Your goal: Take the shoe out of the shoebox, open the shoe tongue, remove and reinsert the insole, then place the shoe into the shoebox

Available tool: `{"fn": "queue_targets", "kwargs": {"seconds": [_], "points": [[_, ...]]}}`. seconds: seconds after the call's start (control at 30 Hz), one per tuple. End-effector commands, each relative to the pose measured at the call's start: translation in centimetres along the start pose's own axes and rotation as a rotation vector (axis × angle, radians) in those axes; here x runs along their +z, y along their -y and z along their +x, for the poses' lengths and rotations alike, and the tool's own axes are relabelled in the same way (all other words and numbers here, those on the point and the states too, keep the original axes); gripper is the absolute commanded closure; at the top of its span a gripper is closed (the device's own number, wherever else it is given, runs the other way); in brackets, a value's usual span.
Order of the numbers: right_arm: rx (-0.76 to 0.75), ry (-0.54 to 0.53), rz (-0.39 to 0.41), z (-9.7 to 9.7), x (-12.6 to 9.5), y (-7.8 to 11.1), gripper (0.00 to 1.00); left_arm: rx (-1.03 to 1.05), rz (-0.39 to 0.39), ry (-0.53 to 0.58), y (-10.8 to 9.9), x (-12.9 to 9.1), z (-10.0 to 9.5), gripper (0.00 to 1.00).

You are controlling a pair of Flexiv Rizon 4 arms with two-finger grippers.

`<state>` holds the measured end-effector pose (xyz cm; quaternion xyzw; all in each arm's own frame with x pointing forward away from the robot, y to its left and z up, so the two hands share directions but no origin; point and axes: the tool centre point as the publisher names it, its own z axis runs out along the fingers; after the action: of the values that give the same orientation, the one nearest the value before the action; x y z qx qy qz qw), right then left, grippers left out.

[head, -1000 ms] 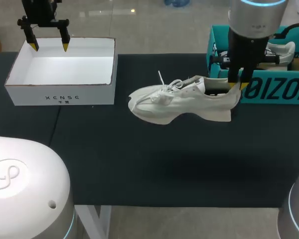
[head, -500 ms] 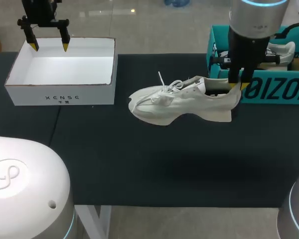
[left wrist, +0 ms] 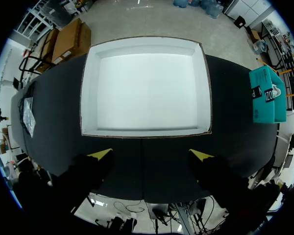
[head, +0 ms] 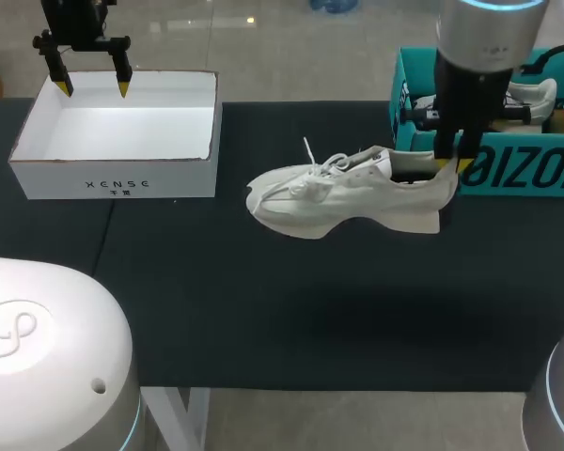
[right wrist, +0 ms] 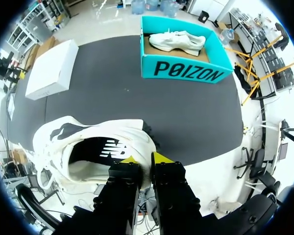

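White box [head: 113, 175], tabletop [head: 263, 319] left side: open-topped, nothing in it. Dark print on its front wall.
Teal box [head: 522, 175], far right: holds a second shoe [right wrist: 179, 41], white, lying on its side on a brown floor. Large dark lettering on the wall facing the robot.
Shoe [head: 338, 193]: white, laced, between the two boxes and just beside the teal one. Toe toward the white box, heel toward the teal one. Appears lifted, its shadow falling well apart on the tabletop. Right wrist view looks into the mouth: dark insole [right wrist: 100, 152] with a white logo.
Right hand [head: 454, 167]: fingers nearly together, pinching the heel collar, one tip inside the shoe and one outside.
Left hand [head: 92, 89]: fingers spread wide, holding nothing, over the white box's far edge.
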<state>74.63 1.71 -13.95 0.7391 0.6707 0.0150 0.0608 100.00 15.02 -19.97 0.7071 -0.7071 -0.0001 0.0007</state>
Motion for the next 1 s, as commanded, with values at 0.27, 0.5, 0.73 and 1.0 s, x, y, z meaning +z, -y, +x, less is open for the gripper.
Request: {"fn": "queue_targets", "kwargs": {"seconds": [0.27,0.5,0.73,1.0], "points": [[0.013,-0.005,0.015,-0.1,3.7,0.6,1.00,0.000,0.000,0.001,0.0,0.0,0.0,0.00],[0.024,-0.022,0.029,-0.1,8.2,1.3,1.00,0.000,0.000,0.001,0.0,0.0,0.0,0.00],[0.039,-0.051,0.052,0.0,12.5,2.3,1.00,0.000,0.000,0.001,0.0,0.0,0.0,0.00],[0.035,-0.076,0.069,0.4,16.6,3.7,1.00,0.000,0.000,0.001,0.0,0.0,0.0,0.00]]}}
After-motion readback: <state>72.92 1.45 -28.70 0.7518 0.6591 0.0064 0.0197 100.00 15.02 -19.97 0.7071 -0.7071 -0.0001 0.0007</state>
